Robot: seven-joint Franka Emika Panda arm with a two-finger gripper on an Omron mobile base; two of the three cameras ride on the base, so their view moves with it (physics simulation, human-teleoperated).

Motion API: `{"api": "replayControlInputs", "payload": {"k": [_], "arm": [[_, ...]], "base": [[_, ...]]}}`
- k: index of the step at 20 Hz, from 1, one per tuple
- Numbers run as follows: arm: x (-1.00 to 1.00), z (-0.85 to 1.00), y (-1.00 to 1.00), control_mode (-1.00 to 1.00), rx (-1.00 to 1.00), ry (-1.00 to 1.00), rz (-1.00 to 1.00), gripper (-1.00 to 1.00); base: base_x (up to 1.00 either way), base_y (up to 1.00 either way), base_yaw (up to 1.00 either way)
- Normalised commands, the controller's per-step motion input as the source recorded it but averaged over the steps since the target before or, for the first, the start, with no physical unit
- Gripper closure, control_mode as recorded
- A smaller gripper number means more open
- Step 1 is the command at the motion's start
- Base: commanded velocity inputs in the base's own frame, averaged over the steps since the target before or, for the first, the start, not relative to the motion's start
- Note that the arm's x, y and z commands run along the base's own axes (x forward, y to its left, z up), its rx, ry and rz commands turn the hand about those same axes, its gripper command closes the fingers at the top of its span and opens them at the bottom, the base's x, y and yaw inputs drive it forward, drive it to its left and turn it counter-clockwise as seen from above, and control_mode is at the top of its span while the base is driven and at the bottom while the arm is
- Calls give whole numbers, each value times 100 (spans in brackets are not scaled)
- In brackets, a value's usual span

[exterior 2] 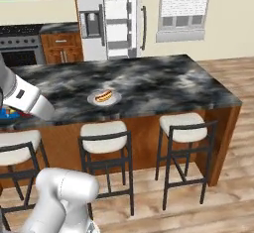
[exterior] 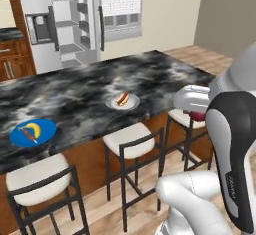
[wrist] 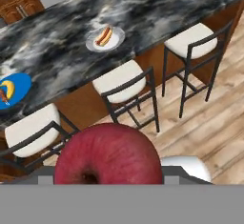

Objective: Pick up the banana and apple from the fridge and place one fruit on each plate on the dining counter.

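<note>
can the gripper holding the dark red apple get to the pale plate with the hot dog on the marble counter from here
Probably yes: the pale plate lies near the counter's front edge, nothing standing between; the gripper has only the stools below its way.

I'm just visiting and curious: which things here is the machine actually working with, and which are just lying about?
Part of the job:
- apple, held in the pincer
- banana, on the blue plate
- white plate
- dining counter
- fridge, open

Just there:
- hot dog on the white plate
- stools
- stove

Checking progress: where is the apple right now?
The round dark red apple sits between the gripper fingers in the hand view, above the stools.
</note>
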Motion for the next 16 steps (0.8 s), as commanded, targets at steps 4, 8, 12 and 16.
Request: {"api": "replayControlInputs", "payload": {"k": [4, 8, 12, 16], "arm": [[0, 0, 0, 100, 0, 0, 0, 100], [0, 0, 0, 100, 0, 0, 0, 100], [0, 0, 0, 100, 0, 0, 0, 100], [0, 0, 0, 100, 0, 0, 0, 100]], "base": [[100, -62, 64], [50, -92, 50], [0, -51, 13], [34, 0, 1]]}}
